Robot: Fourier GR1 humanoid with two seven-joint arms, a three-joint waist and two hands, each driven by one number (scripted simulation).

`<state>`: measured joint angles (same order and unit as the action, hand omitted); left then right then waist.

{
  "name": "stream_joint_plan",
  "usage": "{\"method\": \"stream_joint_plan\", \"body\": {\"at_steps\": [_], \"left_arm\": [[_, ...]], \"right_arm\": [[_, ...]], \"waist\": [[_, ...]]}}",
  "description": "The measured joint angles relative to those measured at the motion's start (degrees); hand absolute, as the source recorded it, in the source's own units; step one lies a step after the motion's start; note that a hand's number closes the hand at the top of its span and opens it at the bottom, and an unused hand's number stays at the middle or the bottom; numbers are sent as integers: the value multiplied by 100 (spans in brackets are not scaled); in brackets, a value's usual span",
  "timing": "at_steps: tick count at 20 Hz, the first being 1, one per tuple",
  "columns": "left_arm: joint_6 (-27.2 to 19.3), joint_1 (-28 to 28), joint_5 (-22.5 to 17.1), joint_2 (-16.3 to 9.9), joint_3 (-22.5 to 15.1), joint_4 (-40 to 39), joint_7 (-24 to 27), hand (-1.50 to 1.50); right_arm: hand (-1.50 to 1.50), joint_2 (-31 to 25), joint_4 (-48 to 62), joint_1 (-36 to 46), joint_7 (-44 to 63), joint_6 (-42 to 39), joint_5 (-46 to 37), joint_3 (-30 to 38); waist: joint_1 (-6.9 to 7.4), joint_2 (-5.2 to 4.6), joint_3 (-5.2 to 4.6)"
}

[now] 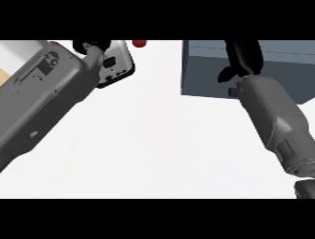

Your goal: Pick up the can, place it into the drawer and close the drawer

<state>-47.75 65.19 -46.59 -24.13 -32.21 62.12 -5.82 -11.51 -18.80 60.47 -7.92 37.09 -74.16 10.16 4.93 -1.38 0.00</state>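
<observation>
We see the red can (139, 43) just right of the left hand (94, 45), nearer than the right hand (241, 58) over the grey drawer (208, 70); we cannot tell either hand's finger state.

We see a white counter (153, 154), a slate-blue drawer (201, 70), our grey forearms, black right hand (242, 58), a red speck (139, 43).
</observation>
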Motion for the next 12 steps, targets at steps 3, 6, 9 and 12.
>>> {"method": "stream_joint_plan", "body": {"at_steps": [3,6,9,12], "left_arm": [[14,-82,17,-105,3,213,-94,-150],[-13,-129,59,-172,-10,344,-191,-150],[25,-190,77,-214,-4,429,-238,-150],[-15,-251,115,-232,-20,576,-273,-150]], "right_arm": [[-150,-85,218,125,0,52,-19,48],[-150,-125,439,311,110,5,-88,52],[-150,-204,637,487,149,-140,-116,72],[-150,-248,781,571,-58,-314,-46,140]], "waist": [[59,-9,4],[60,-40,23],[84,-88,46],[104,-91,55]]}}
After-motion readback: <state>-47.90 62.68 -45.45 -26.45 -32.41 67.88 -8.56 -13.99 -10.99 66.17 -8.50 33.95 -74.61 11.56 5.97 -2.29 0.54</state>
